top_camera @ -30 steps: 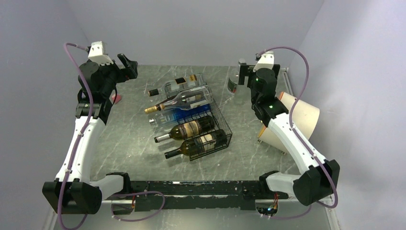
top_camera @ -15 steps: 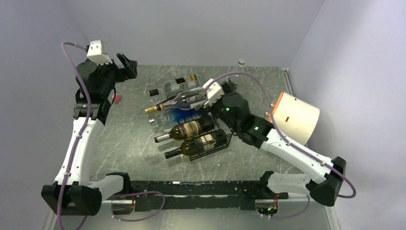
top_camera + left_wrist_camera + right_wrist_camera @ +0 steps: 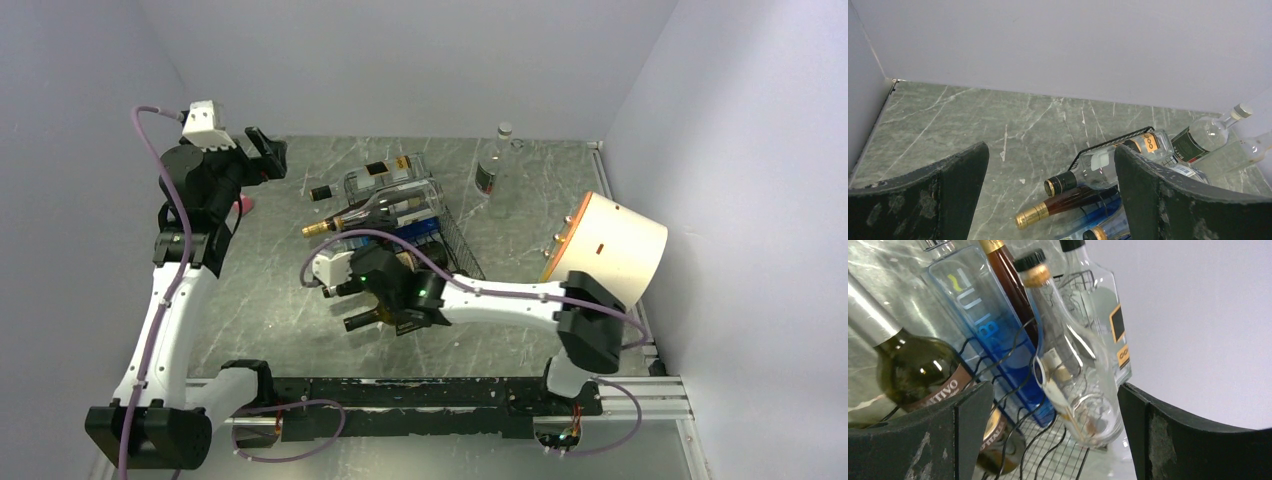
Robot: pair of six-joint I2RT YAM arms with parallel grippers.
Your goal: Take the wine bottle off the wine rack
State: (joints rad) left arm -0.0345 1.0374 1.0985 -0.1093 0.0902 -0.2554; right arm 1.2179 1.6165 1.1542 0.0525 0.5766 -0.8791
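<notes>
Where the wine rack (image 3: 462,255) sits: mid-table (image 3: 280,290), its long axis running from the far side toward the near side and slanting slightly right at the near end.
Wine bottle (image 3: 913,371): dark green glass, silver foil neck, brown label. It lies on its side in the rack's wire cradles, just beside the blue bottle (image 3: 983,335).
Wine bottle axis: across the rack's length and parallel to its neighbours. The base is inside the wire and the neck pokes out past the rack's left side, pointing toward the table's left and a little toward the near edge.
Second dark bottle (image 3: 360,321): nearest cradle, mostly hidden under the right arm. Its dark neck points the same way.
Other bottles in the rack: a clear bottle (image 3: 1068,365) with a black cap and an amber-necked bottle (image 3: 1005,277) with a gold cap, both lying with necks to the left.
Right claw (image 3: 1055,395): its 2 fingers are spread wide and grip nothing. It is held low at the neck side of the rack with the wine bottle's shoulder beside its left finger; whether they touch cannot be told.
Left claw (image 3: 1050,150): spread wide, empty, raised at the table's far left, well apart from the rack.
Far side: a small clear bottle (image 3: 489,165) stands upright.
Right side: a white cylinder (image 3: 615,248) lies on its side.
</notes>
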